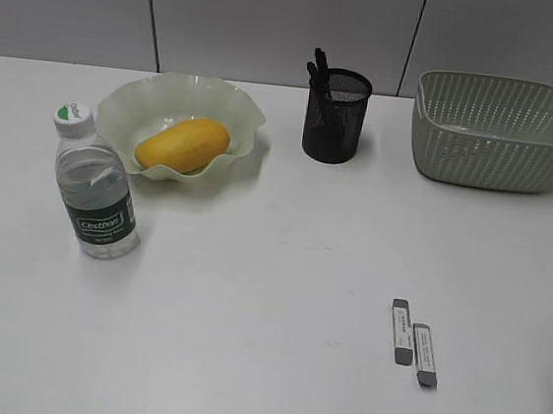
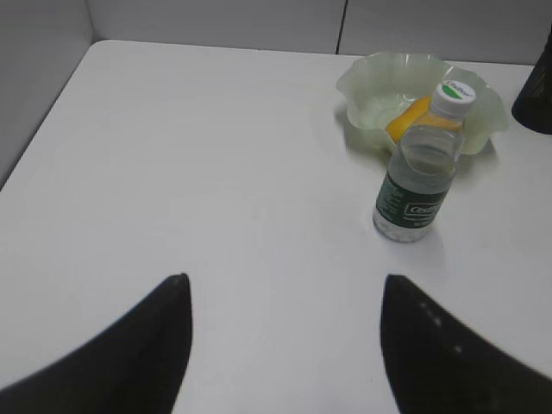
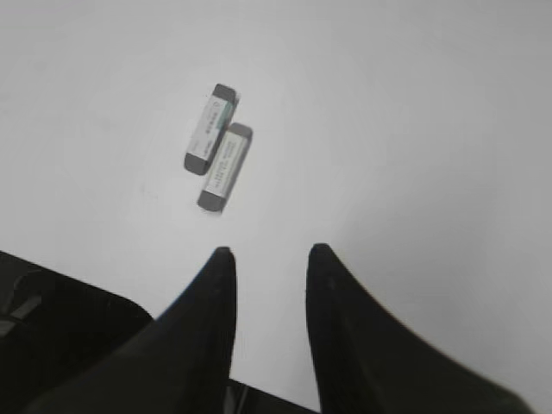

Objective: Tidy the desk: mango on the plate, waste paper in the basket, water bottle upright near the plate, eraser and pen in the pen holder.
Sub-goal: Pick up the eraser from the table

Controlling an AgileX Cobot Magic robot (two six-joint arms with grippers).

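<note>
On the surface (image 1: 260,364) you see the mango (image 1: 182,145) in the plate (image 1: 129,107), water bottle (image 1: 95,193) upright beside it, two erasers (image 3: 217,153) lying loose; your left tool (image 2: 285,293) gapes wide, right tool (image 3: 267,255) narrow, both empty

Desk (image 1: 246,313) plain white. Mango (image 1: 182,145) yellow-orange, in pale green translucent plate (image 1: 129,103). Bottle (image 1: 95,188) left of plate: clear, white cap, dark green label, white lettering. Pen holder (image 1: 335,119) right of plate: black mesh. Basket (image 1: 496,141) sage green, woven pattern. Two erasers (image 1: 412,345): white sleeves, grey ends.
</note>
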